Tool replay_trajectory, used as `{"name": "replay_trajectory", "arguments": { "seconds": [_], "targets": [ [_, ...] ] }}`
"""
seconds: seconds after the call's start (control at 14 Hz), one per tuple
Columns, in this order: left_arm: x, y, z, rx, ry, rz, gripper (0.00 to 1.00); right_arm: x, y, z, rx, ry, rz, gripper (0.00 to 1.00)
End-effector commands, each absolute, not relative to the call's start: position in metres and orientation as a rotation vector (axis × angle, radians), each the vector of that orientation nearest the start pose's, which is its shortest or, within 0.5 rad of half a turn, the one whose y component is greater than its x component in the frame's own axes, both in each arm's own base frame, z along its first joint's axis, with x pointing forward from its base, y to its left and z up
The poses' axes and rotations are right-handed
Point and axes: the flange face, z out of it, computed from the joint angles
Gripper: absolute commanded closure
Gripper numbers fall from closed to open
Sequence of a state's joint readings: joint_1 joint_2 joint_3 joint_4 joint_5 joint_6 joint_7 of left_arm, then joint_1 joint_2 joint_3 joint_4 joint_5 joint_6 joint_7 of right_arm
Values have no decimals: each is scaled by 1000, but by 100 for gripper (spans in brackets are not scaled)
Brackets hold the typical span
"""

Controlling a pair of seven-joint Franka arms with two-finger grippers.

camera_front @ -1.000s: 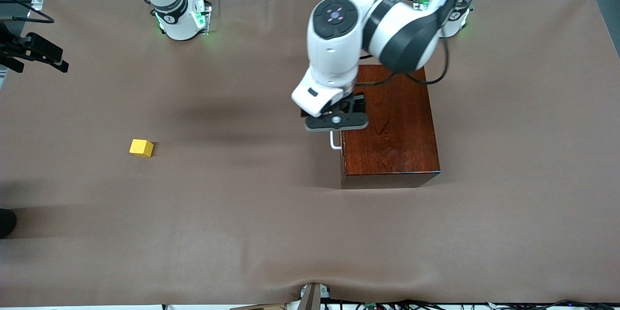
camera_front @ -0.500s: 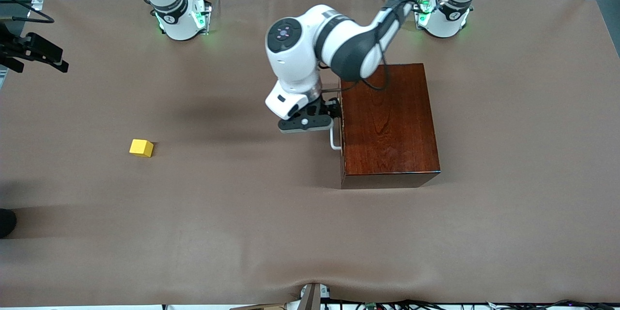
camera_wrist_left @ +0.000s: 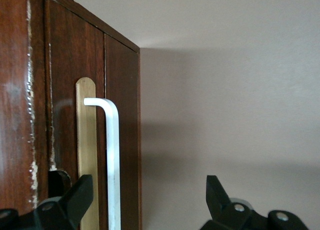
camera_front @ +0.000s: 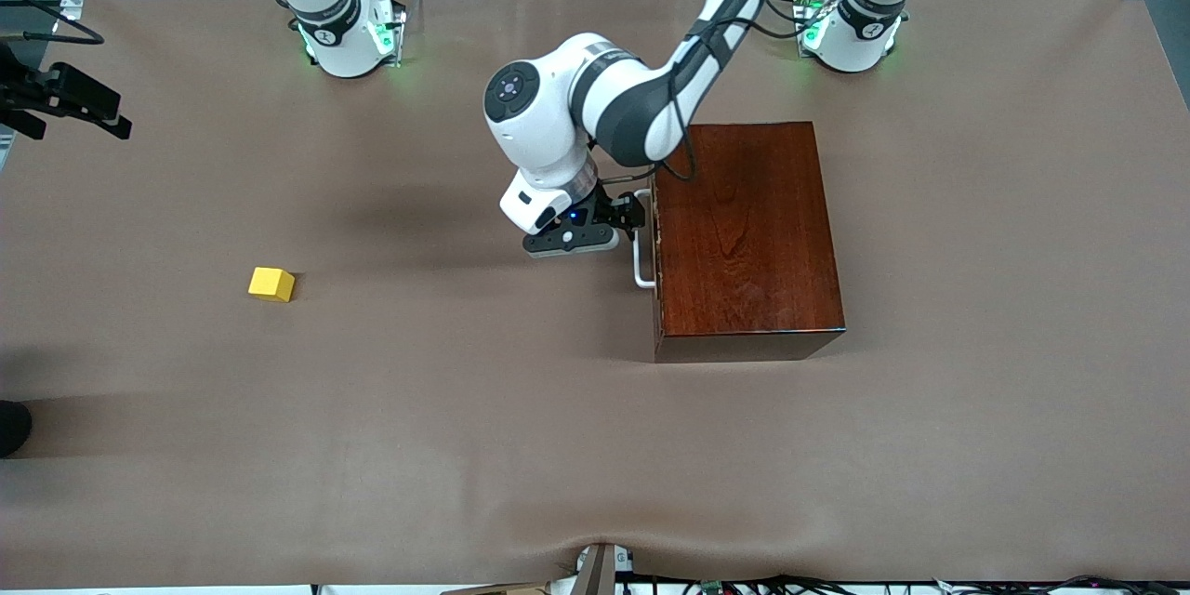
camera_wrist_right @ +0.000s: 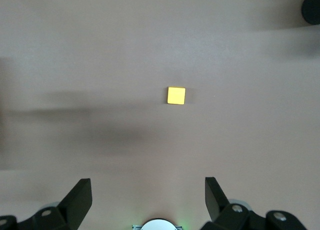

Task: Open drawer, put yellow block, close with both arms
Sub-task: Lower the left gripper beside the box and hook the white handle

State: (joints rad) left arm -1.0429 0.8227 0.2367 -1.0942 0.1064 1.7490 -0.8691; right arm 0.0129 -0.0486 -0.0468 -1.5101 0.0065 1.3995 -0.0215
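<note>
Two end effectors of mine released: left end effector (camera_front: pixel 621 221) astride the closed drawer (camera_wrist_left: pixel 75 140) handle (camera_front: pixel 641 265) at frame centre, right end effector (camera_wrist_right: pixel 147 202) high over bare tabletop (camera_front: pixel 418 409) above the yellow block (camera_front: pixel 271 284).

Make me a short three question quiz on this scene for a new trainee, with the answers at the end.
1. True or false: the drawer is already pulled out of the wooden box.
2. Which gripper is at the white handle? A) left B) right C) neither
3. Fill in: the yellow block lies on the ____.

Key
1. False; it sits flush.
2. A; the left gripper is open, its fingers either side of the handle. The right gripper hangs open high over the block.
3. Table.
</note>
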Motion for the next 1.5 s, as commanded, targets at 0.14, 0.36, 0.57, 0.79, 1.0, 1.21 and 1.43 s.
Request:
{"name": "replay_trajectory", "arguments": {
  "seconds": [0.14,0.36,0.57,0.79,1.0,1.21,1.43],
  "targets": [
    [474,-573,306,-2732,63,-179,0,523,-19,668,-3121,11,90,0],
    [471,-569,298,-2695,73,-145,0,523,-20,668,-3121,13,90,0],
    [470,-568,288,-2681,90,-125,0,524,-15,666,-3123,-1,98,0],
    [469,-569,287,-2687,82,-119,0,523,-19,666,-3123,11,97,0],
    [467,-575,291,-2714,88,-135,0,523,-18,666,-3123,9,100,0],
    [460,-581,289,-2722,79,-130,0,523,-17,666,-3123,4,97,0],
    [460,-580,286,-2717,79,-121,0,523,-19,665,-3122,11,102,0]
  ]
}}
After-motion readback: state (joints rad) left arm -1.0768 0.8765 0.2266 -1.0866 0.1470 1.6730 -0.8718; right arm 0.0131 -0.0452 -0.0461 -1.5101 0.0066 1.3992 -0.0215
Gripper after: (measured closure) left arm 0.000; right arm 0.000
